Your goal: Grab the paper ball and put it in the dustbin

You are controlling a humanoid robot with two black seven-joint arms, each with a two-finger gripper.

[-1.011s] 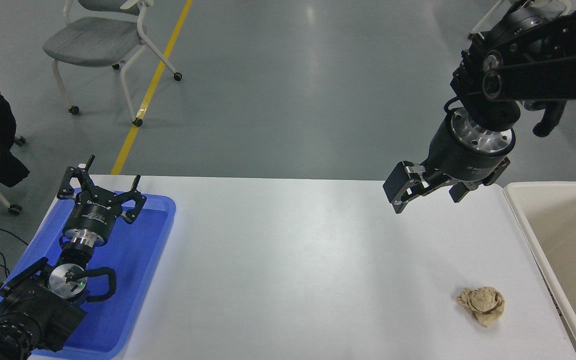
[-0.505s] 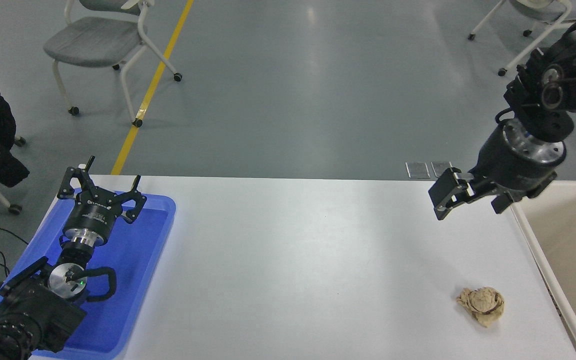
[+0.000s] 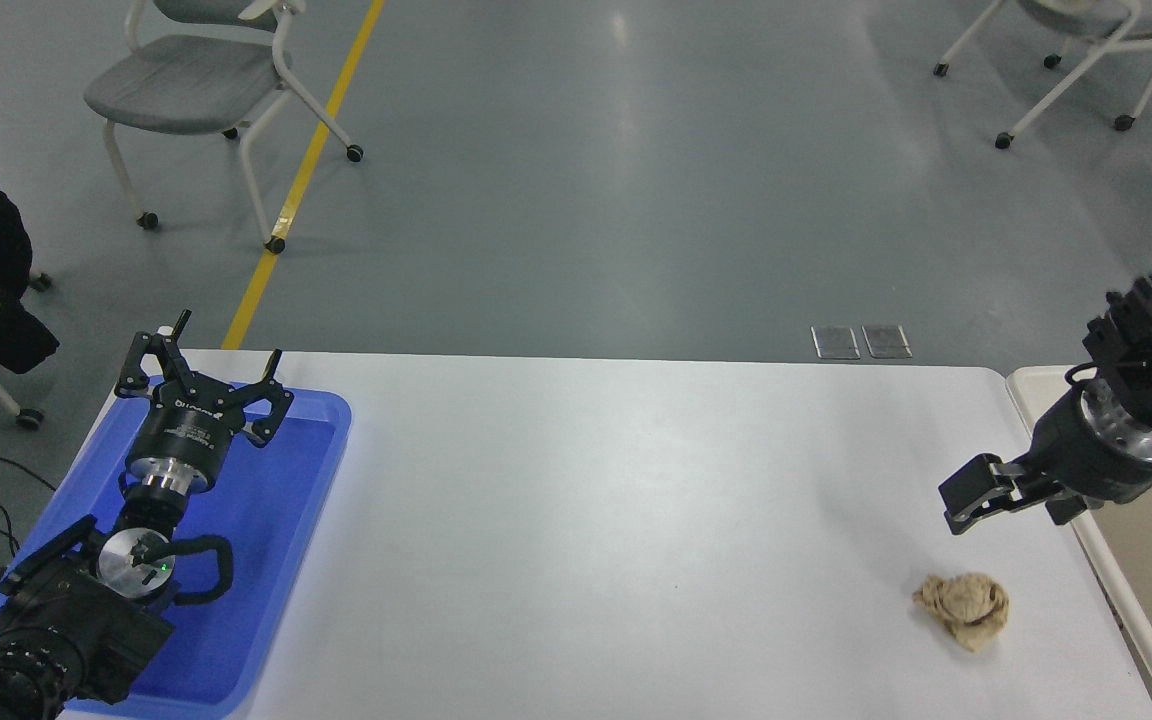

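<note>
lying on the white table in the head view, the paper ball is sitting just below and slightly left of the right gripper, apart from it with bare tabletop showing between them. the right gripper is reaching in from the right edge, hanging over the table beside the dustbin, its tips pointing left and down toward the ball; its jaws are looking nearly closed with nothing between them, though from this angle i cannot tell for sure how far apart they are standing. the dustbin's cream rim is running behind and to the right of those jaws, and the ball is resting outside it, near its left wall. the left gripper is sitting parked at the lower left above the blue tray, its jaws spreading wide and holding nothing, well apart from the ball. a grey chair is standing on the floor beyond the table
</note>
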